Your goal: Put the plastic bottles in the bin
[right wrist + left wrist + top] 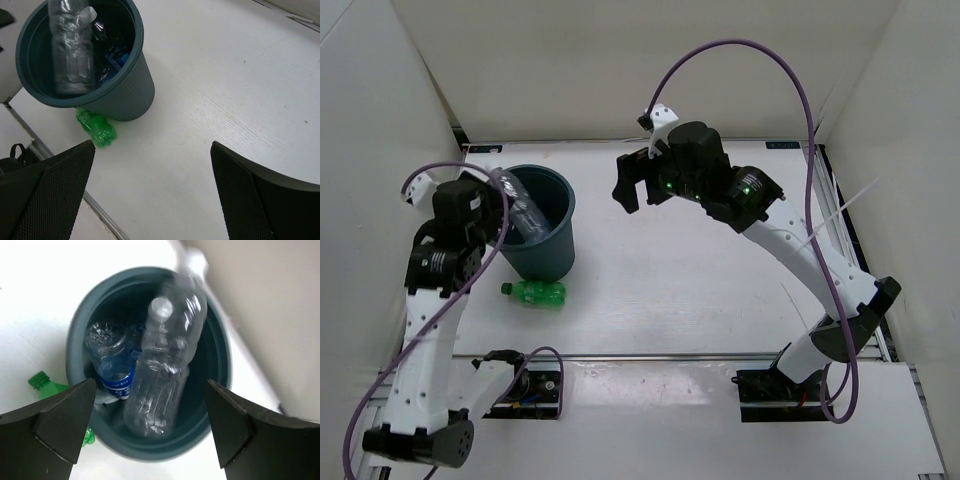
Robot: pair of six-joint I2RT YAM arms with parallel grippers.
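Bin (548,262): dark teal, upright, near the far-left corner of the white surface (700,290).
Clear unlabelled bottle (520,212): inside the bin, leaning on its left wall, top above the rim.
Blue-labelled bottle (114,377): low in the bin, beside the clear one.
Green bottle (535,292): on its side on the surface, against the bin's near side.
Left fingers (60,425): above the bin, spread wide, grasping nothing.
Right fingers (50,200): raised over mid-surface, released, empty.
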